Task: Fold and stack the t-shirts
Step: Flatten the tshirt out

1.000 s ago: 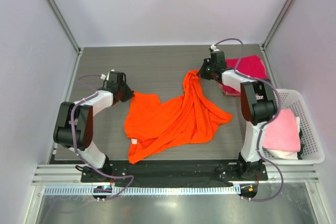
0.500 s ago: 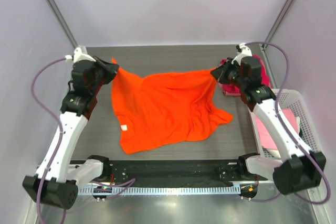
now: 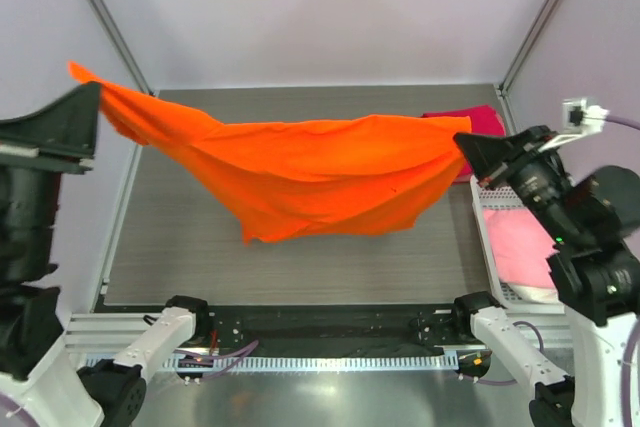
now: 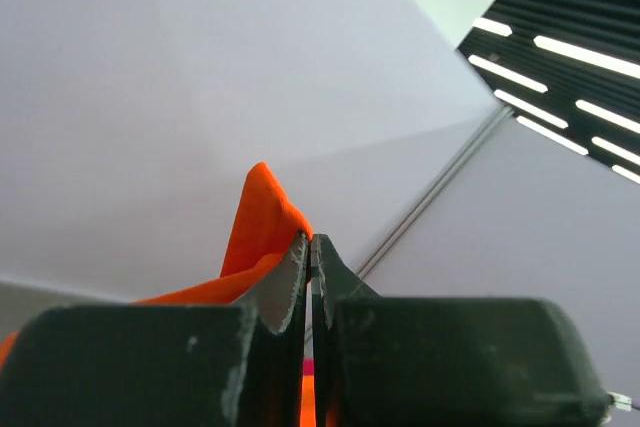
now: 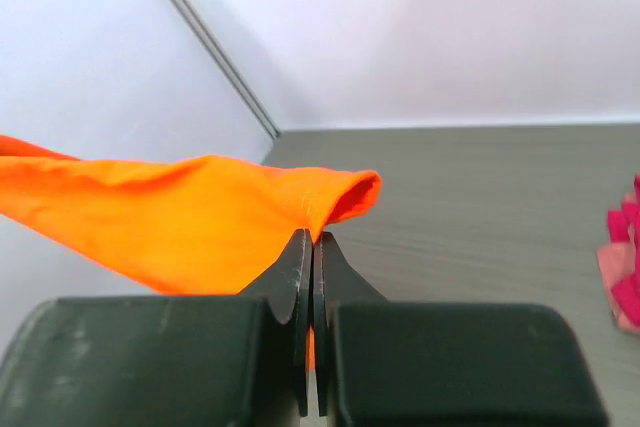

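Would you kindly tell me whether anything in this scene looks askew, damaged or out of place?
Nothing is damaged or spilled. The bright orange cotton t-shirt is stretched in the air between the left gripper and the right gripper, but unevenly: loose cloth sags to a point left of its middle.

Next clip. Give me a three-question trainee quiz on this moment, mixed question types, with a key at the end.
1. True or false: the orange t-shirt is already folded.
2. What lies in the white basket? A) a pale pink shirt B) an orange shirt C) nothing
3. Fill in: the orange t-shirt is gripped by ___ gripper(s).
Key: 1 false, it hangs spread between the left gripper and the right gripper; 2 A; 3 two, both shut on it.
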